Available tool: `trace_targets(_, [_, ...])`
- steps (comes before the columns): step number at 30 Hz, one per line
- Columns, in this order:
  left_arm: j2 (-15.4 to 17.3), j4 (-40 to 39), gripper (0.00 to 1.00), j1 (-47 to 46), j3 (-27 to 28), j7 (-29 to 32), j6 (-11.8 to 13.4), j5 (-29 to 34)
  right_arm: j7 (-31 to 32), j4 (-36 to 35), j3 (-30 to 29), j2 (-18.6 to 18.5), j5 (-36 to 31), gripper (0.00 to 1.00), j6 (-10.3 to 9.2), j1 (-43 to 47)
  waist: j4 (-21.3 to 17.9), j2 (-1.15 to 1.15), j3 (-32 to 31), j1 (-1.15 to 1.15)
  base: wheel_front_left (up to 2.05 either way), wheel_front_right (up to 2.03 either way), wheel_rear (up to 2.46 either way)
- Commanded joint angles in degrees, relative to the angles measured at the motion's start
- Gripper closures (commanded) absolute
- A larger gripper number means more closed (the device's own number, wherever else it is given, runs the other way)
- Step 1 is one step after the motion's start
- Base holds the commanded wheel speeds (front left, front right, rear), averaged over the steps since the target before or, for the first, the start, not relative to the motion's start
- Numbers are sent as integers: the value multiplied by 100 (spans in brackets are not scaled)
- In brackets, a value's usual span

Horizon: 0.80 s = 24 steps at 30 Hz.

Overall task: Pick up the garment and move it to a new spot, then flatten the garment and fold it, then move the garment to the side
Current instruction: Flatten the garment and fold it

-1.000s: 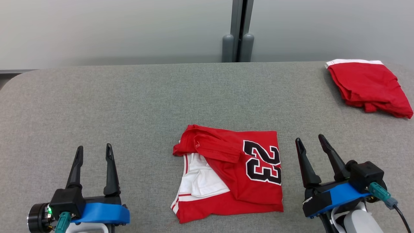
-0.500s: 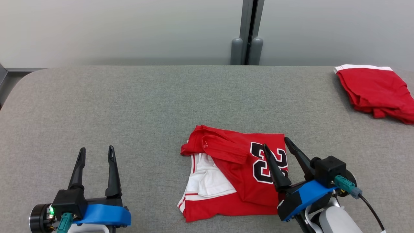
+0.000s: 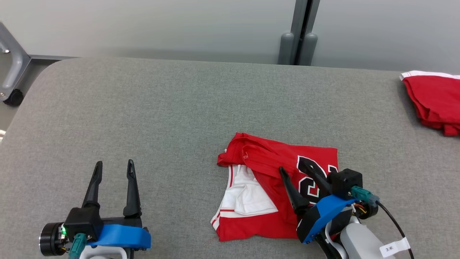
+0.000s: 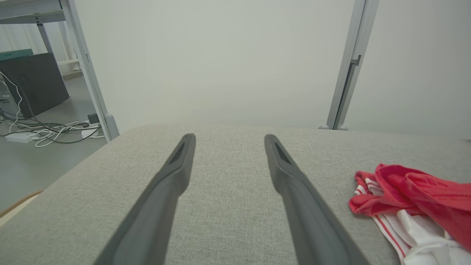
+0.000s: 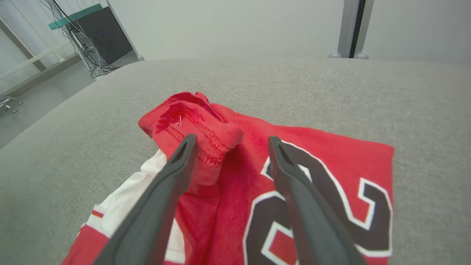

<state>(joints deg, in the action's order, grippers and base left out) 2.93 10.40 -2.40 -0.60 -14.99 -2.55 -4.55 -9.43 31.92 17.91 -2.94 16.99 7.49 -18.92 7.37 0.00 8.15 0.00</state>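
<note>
The folded red garment point(image 3: 266, 172) with a black number and white lining lies near the front of the grey table point(image 3: 161, 108). The right gripper point(image 3: 291, 165) hovers above it, released; the left gripper point(image 3: 114, 162) is also released. Another red cloth point(image 3: 435, 100) lies far right.

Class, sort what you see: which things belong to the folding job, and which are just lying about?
Job:
red number jersey
right gripper, open over it
left gripper
grey table

Lying about:
second red garment, far right
wheeled frame

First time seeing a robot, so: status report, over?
Right gripper open over jersey. Left gripper open, apart. Jersey roughly folded. Second garment far off, not in the way.
</note>
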Motion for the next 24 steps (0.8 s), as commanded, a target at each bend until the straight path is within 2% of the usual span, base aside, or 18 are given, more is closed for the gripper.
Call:
trace_targets(1, [-5,-1,0,-91,-13,-25,11,-21,-32,116,69,0,134,0,1,-132,51,0,44,0,0,0,0])
trace_targets(6, [-6,16,0,-137,-65,-25,30,-33,-157,456,360,-2,544,0,1,-338,126,0,83,0,0,0,0])
trace_targets(7, [-5,18,0,-139,-73,-25,34,-35,-191,508,432,-1,599,26,1,-374,136,0,86,0,0,0,0])
trace_targets(8, [-6,19,0,-144,-83,-25,39,-41,-232,546,498,-3,664,83,1,-412,145,0,89,0,0,0,0])
trace_targets(9, [-6,17,0,-142,-93,-25,46,-44,-267,575,567,-2,712,100,1,-444,154,0,90,0,0,0,0])
trace_targets(14, [-6,12,0,-135,-124,-25,89,-63,-444,648,878,-1,776,100,1,-550,186,0,80,0,0,0,0])
trace_targets(24, [-6,37,0,-58,-167,-25,114,-93,-537,415,1916,-2,575,100,1,-192,197,0,6,0,0,0,0])
